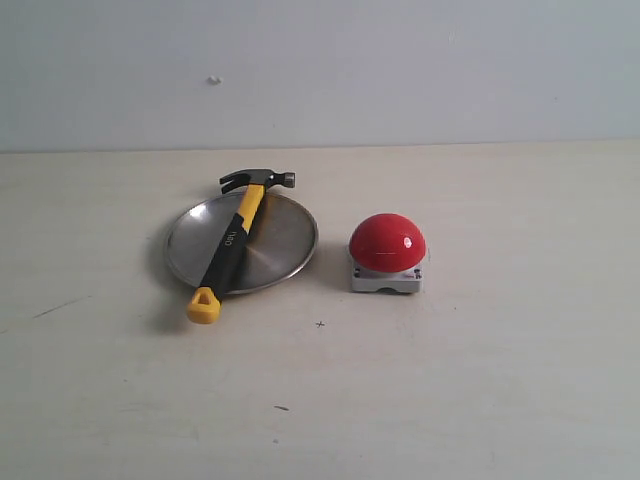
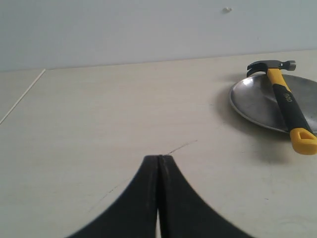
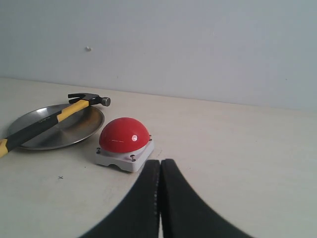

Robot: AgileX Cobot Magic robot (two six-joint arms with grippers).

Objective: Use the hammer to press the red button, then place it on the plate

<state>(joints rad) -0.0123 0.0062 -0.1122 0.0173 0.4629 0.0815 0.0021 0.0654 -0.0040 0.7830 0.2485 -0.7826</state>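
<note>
The hammer (image 1: 233, 243) lies across the silver plate (image 1: 283, 243), its dark head at the plate's far rim and its yellow looped end hanging over the near rim. To the right of the plate stands the red button (image 1: 387, 243) on its grey base. Neither arm shows in the exterior view. My left gripper (image 2: 159, 157) is shut with nothing in it, well away from the hammer (image 2: 285, 98) and the plate (image 2: 255, 100). My right gripper (image 3: 160, 161) is shut and empty, well back from the red button (image 3: 124, 135); the hammer (image 3: 59, 116) and the plate (image 3: 74, 128) lie beyond.
A pale wooden table (image 1: 480, 380) meets a plain light wall at the back. A faint seam line (image 2: 22, 99) runs across the tabletop in the left wrist view.
</note>
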